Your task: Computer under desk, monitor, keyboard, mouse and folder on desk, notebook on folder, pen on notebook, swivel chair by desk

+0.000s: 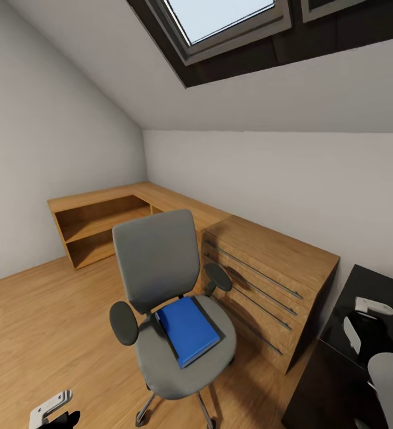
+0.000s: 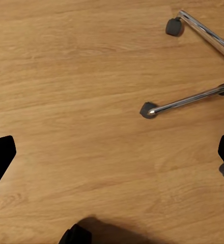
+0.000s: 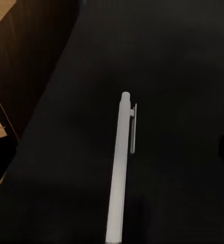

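The grey swivel chair (image 1: 161, 262) stands on the wood floor mid-room, with the blue folder (image 1: 187, 329) lying flat on its seat. Its metal spokes (image 2: 188, 103) and casters show in the left wrist view below my left gripper (image 2: 112, 155), which is open over bare floor; that same left gripper (image 1: 50, 408) sits low at the chair's left. My right gripper (image 3: 112, 152) hangs open above the glossy black desk (image 3: 183, 61), straddling the white pen (image 3: 121, 168) that lies on the top. From the head, the right gripper (image 1: 363, 322) is over the desk (image 1: 375, 283) at the right edge.
Low light-wood cabinets (image 1: 268, 262) run along the wall behind and to the right of the chair, ending close to the desk. An open-shelf unit (image 1: 95, 226) fills the far corner. A skylight (image 1: 220, 18) is set in the sloped ceiling. Open floor (image 1: 41, 333) lies left of the chair.
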Controlling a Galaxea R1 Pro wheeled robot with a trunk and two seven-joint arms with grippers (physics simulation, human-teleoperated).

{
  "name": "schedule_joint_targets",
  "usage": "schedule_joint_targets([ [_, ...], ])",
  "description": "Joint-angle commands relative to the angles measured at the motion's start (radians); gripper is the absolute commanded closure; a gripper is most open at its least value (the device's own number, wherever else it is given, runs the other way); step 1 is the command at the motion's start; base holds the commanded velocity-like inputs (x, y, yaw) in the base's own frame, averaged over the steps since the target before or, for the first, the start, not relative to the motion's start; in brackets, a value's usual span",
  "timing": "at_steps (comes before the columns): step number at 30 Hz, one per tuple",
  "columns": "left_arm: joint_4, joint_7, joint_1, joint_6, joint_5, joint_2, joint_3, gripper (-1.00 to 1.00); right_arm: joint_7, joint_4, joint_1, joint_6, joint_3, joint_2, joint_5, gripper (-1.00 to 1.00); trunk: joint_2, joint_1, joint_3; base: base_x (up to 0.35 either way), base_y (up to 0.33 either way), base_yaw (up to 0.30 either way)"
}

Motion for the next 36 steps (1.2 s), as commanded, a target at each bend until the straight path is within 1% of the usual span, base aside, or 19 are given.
schedule_joint_targets([
  [1,-0.002,0.009,0.000,0.003,0.011,0.000,-0.001,-1.00,0.001,-0.006,0.000,0.015,-0.004,0.003,0.010,-1.00,-0.001,0.000,-0.001,0.000,0.000,0.000],
  [6,0.000,0.011,0.000,0.005,0.011,-0.003,-0.001,-1.00,0.002,-0.053,0.000,0.065,-0.006,0.024,0.009,-1.00,-0.001,0.000,-0.001,0.000,0.000,0.000],
  [7,0.000,0.012,0.000,0.005,0.011,-0.004,-0.002,-1.00,0.002,-0.080,0.000,0.085,-0.006,0.038,0.009,-1.00,-0.001,0.000,-0.001,0.000,0.000,0.000],
  [10,0.004,0.013,0.000,0.005,0.011,-0.005,-0.002,-1.00,0.001,-0.126,0.000,0.127,-0.006,0.063,0.009,-1.00,-0.001,0.000,-0.001,0.000,0.000,0.000],
  [11,0.009,0.013,0.000,0.005,0.010,-0.006,-0.002,-1.00,0.001,-0.160,0.001,0.162,-0.007,0.081,0.010,-1.00,-0.001,0.000,-0.001,0.000,0.000,0.000],
  [13,0.014,0.013,0.000,0.005,0.010,-0.006,-0.003,-1.00,0.001,-0.194,0.001,0.201,-0.007,0.100,0.010,-1.00,-0.001,0.000,-0.001,0.000,0.000,0.000],
  [14,0.019,0.013,0.000,0.004,0.009,-0.006,-0.003,-1.00,0.001,-0.227,0.002,0.240,-0.008,0.120,0.011,-1.00,-0.001,0.000,-0.001,0.000,0.000,0.000],
  [17,0.029,0.014,0.000,0.003,0.008,-0.006,-0.005,-1.00,0.001,-0.271,0.003,0.286,-0.008,0.152,0.011,-1.00,-0.001,0.000,-0.001,0.000,0.000,0.000],
  [18,0.039,0.014,0.000,0.001,0.007,-0.006,-0.007,-1.00,0.001,-0.298,0.005,0.306,-0.007,0.176,0.011,-1.00,-0.001,0.000,-0.001,0.000,0.000,0.043],
  [19,0.044,0.014,0.000,0.000,0.006,-0.006,-0.007,-1.00,0.001,-0.310,0.007,0.314,-0.007,0.188,0.012,-1.00,-0.001,0.000,-0.001,0.000,0.000,0.083],
  [20,0.056,0.014,0.000,-0.004,0.006,-0.006,-0.009,-1.00,0.000,-0.332,0.010,0.325,-0.007,0.215,0.013,-1.00,-0.001,0.000,-0.001,0.000,0.000,0.150],
  [21,0.063,0.014,0.000,-0.006,0.005,-0.006,-0.009,-1.00,0.000,-0.341,0.012,0.329,-0.007,0.228,0.014,-1.00,-0.001,0.000,-0.001,0.000,0.000,0.175],
  [22,0.071,0.014,0.000,-0.009,0.005,-0.006,-0.010,-1.00,-0.001,-0.356,0.019,0.334,-0.006,0.256,0.016,-1.00,-0.001,0.000,-0.001,0.000,0.000,0.212],
  [25,0.101,0.014,0.000,-0.021,0.004,-0.006,-0.011,-1.00,-0.002,-0.370,0.031,0.338,-0.005,0.292,0.025,-1.00,-0.001,0.000,-0.001,0.000,0.000,0.234],
  [26,0.113,0.013,0.000,-0.032,0.003,-0.006,-0.011,-1.00,-0.003,-0.378,0.040,0.340,-0.004,0.312,0.035,-1.00,-0.001,0.000,-0.001,0.000,0.000,0.255],
  [28,0.120,0.013,0.000,-0.050,0.003,-0.006,-0.011,-1.00,-0.003,-0.384,0.047,0.341,-0.003,0.329,0.048,-1.00,-0.001,0.000,-0.001,0.000,0.000,0.261],
  [30,0.128,0.010,0.000,-0.105,0.004,-0.006,-0.013,-1.00,-0.003,-0.403,0.063,0.342,-0.001,0.368,0.079,-1.00,-0.001,0.000,-0.001,0.000,0.000,0.270],
  [33,0.131,0.010,0.000,-0.129,0.004,-0.007,-0.014,-1.00,-0.003,-0.412,0.075,0.342,0.000,0.388,0.095,-1.00,-0.001,0.000,-0.001,0.000,0.000,0.274],
  [36,0.132,0.009,0.000,-0.137,0.004,-0.008,-0.018,-1.00,-0.003,-0.414,0.083,0.341,0.000,0.395,0.101,-1.00,-0.001,0.000,-0.001,0.000,0.000,0.269],
])
